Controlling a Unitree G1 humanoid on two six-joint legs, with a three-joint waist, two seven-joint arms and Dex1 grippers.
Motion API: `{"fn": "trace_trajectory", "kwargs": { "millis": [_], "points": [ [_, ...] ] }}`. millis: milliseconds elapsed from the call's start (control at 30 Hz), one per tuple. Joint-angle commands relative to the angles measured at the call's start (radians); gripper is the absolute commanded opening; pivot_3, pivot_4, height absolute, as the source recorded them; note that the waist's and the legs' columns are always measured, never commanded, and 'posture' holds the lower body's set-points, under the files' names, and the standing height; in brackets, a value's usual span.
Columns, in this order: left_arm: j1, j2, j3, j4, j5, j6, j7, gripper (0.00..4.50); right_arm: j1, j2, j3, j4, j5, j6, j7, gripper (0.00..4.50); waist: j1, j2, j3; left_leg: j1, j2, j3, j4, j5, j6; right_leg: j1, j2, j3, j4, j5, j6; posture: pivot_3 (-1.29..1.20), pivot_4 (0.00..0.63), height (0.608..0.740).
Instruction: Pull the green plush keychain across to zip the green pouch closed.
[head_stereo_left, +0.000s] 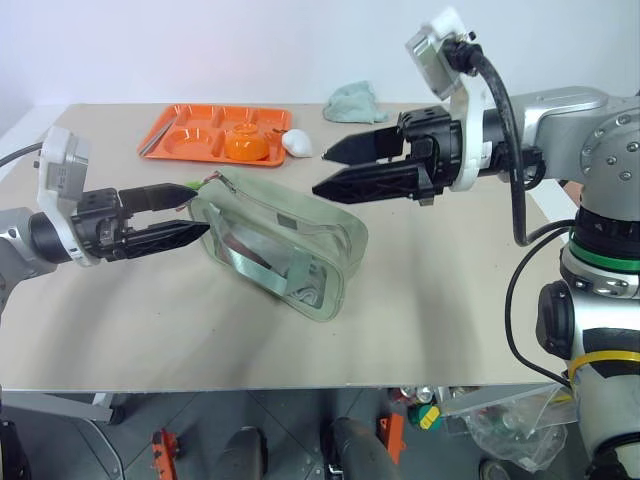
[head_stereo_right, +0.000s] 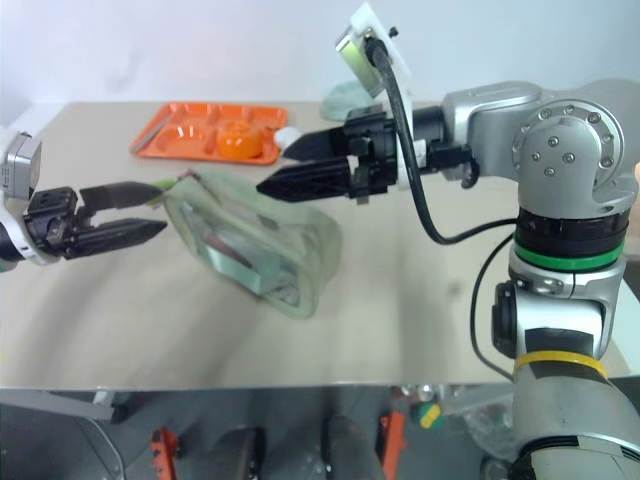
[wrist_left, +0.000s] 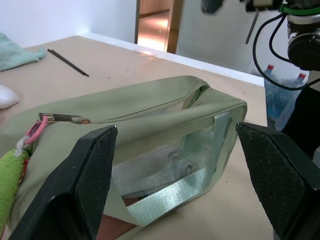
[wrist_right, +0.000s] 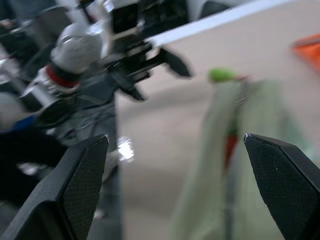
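The green pouch (head_stereo_left: 285, 240) lies on its side in the middle of the table, with clear panels and a webbing strap. Its zipper pull (wrist_left: 62, 118) sits at the end facing my left gripper. From it hangs the green plush keychain (wrist_left: 10, 175) on a pink cord, also seen as a lime tuft (head_stereo_left: 194, 185). My left gripper (head_stereo_left: 202, 210) is open and level, its tips either side of that pouch end, the upper finger beside the keychain. My right gripper (head_stereo_left: 320, 172) hangs open in the air above the pouch's far side, pointing left, with nothing in it.
At the back of the table stands an orange tray (head_stereo_left: 170, 128) with an orange bowl (head_stereo_left: 245, 143), and a white rounded object (head_stereo_left: 297, 143) lies beside it. A pale teal cloth (head_stereo_left: 353, 101) is at the back edge. A thin dark stick (wrist_left: 67, 62) lies on the table.
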Motion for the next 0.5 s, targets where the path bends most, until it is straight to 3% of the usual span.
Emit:
{"fn": "trace_trajectory", "kwargs": {
  "millis": [33,233,500],
  "points": [
    [-0.013,-0.007,0.000,-0.040,-0.025,0.004,0.006,3.93,0.052,-0.068,0.057,-0.114,0.024,-0.006,0.063,4.50,0.000,0.000,0.000,0.000,0.000,0.000,0.000,0.000,0.000,0.000,0.000,0.000,0.000,0.000,0.000,0.00,0.150,0.740],
    [-0.009,-0.028,-0.002,-0.068,-0.041,0.013,0.024,3.93,0.178,-0.072,0.154,-0.170,-0.070,-0.103,0.015,4.50,-0.005,-0.001,0.000,0.001,0.000,0.001,0.001,0.000,0.000,0.000,0.002,0.000,0.000,0.002,-0.001,0.00,0.150,0.740],
    [-0.020,-0.022,-0.004,-0.067,-0.053,0.027,0.027,3.93,0.097,-0.063,0.117,-0.089,-0.093,-0.156,0.036,4.50,-0.011,0.000,0.000,0.002,0.007,0.000,0.002,0.000,0.000,0.000,0.011,0.000,0.000,0.004,-0.007,0.00,0.150,0.740]
  ]
}}
